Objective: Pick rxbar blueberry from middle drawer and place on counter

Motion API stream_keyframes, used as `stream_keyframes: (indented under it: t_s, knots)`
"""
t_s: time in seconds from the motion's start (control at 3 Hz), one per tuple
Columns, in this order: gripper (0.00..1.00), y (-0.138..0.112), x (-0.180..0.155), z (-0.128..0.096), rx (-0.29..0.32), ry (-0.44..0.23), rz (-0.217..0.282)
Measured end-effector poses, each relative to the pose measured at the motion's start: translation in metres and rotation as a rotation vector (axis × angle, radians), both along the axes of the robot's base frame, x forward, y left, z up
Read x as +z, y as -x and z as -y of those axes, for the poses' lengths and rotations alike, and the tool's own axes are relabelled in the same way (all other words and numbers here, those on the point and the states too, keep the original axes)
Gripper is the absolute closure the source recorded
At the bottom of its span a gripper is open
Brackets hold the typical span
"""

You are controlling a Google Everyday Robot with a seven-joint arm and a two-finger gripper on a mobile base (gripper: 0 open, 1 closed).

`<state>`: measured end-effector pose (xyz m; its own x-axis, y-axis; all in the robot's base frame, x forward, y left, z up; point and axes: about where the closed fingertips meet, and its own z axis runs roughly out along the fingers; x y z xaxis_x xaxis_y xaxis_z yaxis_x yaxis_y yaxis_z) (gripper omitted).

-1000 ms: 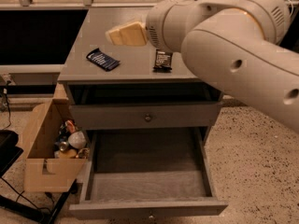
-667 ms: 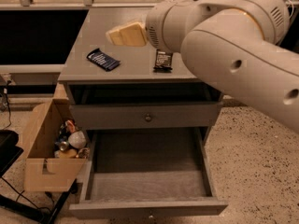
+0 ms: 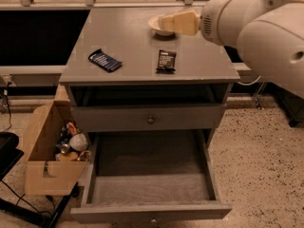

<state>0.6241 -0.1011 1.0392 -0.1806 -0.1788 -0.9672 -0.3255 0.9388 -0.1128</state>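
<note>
One dark blue bar, the rxbar blueberry (image 3: 105,61), lies flat on the counter (image 3: 199,63), toward its left front corner and turned at a slant to the edge. Since the counter is where the task wants it, the placing looks done. It rests free, with nothing touching it, which suits a bar let go rather than one about to be lifted. Well apart to its right lies a black-wrapped bar (image 3: 166,61), also flat and no part of this job. Further back the gripper (image 3: 166,22) hangs above the rear middle of the counter, clear of both bars. Its tan tip sits over a pale bowl-like shape (image 3: 158,31). Whether the pincer is wide or narrow I cannot tell, though nothing shows in it. The bulky white arm (image 3: 266,27) reaches in from the right. Below, the middle drawer (image 3: 152,212) stands pulled fully out with only its bare grey floor showing, likely left open because the bar came from there. The knobbed front (image 3: 151,119) above it is shut. A cardboard box (image 3: 45,175) of oddments stands beside the cabinet on the left.
</note>
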Motion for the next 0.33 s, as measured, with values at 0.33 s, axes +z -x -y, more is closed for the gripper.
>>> stream_keyframes:
  t_s: [0.33]
  knots:
    - [0.00,0.0064,0.0055,0.0489,-0.078,-0.024,-0.044]
